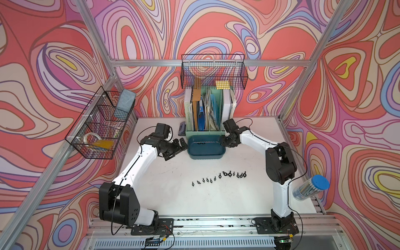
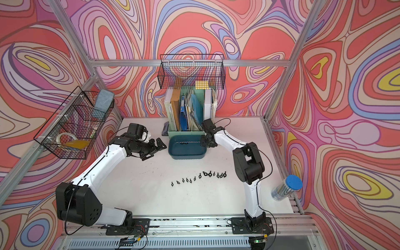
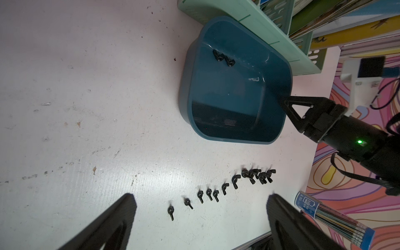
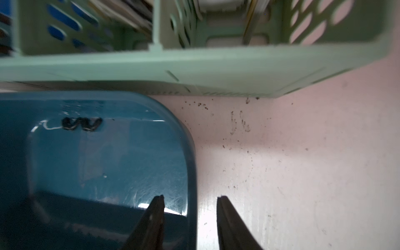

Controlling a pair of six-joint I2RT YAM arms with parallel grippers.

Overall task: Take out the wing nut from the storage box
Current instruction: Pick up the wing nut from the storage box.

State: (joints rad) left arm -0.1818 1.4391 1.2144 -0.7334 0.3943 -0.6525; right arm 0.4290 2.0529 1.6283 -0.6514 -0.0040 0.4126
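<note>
Two matching arms, left arm [image 1: 138,164] and right arm [image 1: 255,138]: white link shells, bulky black joint housings. A thin black cable runs along each white link. Black base plates [image 1: 151,225] sit at 7 and 5 o'clock of the table [image 1: 194,205]. Right gripper [image 4: 190,198]: black open-triangle fingers [image 3: 297,110], green light on the wrist housing.

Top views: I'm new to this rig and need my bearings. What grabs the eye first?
The swirling red-and-purple walls all round. Then a curved row of black wing nuts on the white table, and the teal box behind it, holding two more nuts, with the right gripper at its end rim.
</note>
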